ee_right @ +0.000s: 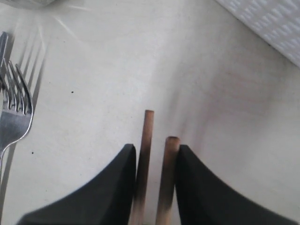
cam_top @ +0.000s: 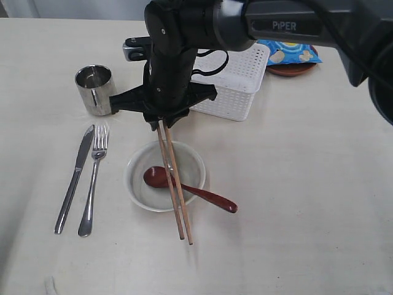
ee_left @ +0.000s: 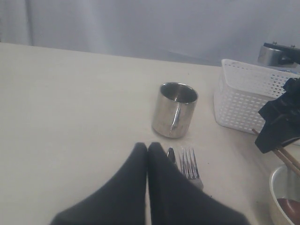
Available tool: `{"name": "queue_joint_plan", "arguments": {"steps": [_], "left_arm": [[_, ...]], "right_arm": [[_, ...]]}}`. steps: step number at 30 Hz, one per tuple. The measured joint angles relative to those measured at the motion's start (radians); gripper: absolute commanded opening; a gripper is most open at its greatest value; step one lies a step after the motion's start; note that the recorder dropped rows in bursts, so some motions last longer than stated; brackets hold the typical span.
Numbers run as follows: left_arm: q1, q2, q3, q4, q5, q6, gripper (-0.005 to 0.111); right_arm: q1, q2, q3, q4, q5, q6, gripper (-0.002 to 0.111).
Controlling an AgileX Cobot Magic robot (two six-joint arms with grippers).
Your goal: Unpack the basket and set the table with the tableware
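Presently, the right fingers [ee_right: 115, 187] pinch the pair of chopsticks [cam_top: 174, 184] by their upper ends, one stick against each inner face. From that grip the sticks slant down over the bowl [cam_top: 138, 184], crossing above the spoon [cam_top: 212, 199], and their lower tips lie past the bowl's near rim (contact with the surface [cam_top: 307, 184] cannot be confirmed).

The spoon's scoop sits inside the bowl. Its handle runs out over the rim to the right and ends in the air.

The left fingers [ee_left: 131, 183] are pressed together with nothing between them, well above the surface.

The knife [cam_top: 73, 178] and fork [cam_top: 93, 184] lie side by side, left of the bowl and apart from it. The cup [cam_top: 95, 89] stands upright beyond them, handle toward the fork.

The basket [cam_top: 236, 80] sits on the surface behind the right arm, and its contents cannot be seen. Beyond its right end a chip bag [cam_top: 288, 52] lies on the plate [cam_top: 288, 69].
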Motion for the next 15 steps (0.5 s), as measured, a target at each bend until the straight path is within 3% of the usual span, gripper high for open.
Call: {"name": "queue_joint_plan", "arguments": {"steps": [15], "left_arm": [[0.000, 0.000, 0.000, 0.000, 0.000, 0.000, 0.000]], "right_arm": [[0.000, 0.000, 0.000, 0.000, 0.009, 0.000, 0.028]]}}
